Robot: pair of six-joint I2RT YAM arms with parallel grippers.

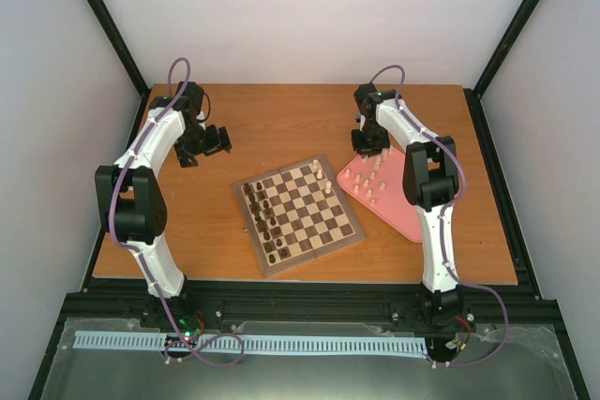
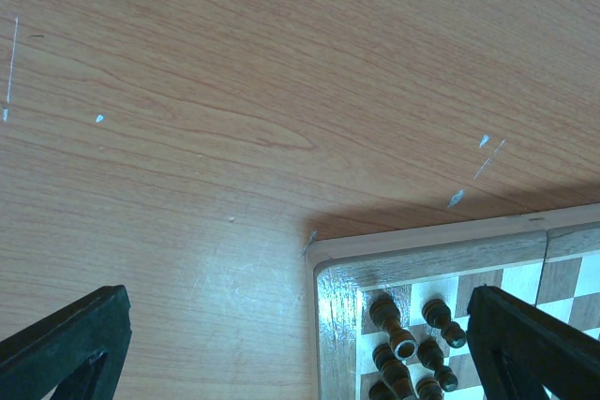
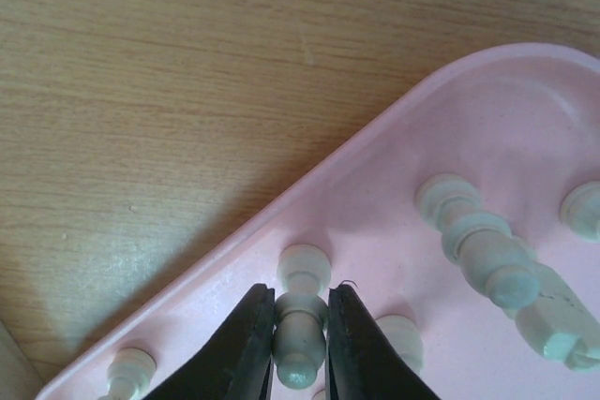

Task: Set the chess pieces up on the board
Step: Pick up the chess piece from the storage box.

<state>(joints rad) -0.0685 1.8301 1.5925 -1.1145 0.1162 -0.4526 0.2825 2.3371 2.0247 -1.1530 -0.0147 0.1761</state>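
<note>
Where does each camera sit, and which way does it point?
Top: fixed above and behind, looking down on table, board, pink tray; left arm and right arm show.
Left wrist: on the left arm, looking down at the board's corner and dark pieces; spread fingers show.
Right wrist: on the right arm, looking down into the tray; fingers pinch a cream piece.
Top and left wrist share the board.

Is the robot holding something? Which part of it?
The right gripper pinches a pale chess piece around its middle, on the pink tray. The left gripper holds nothing.
</note>
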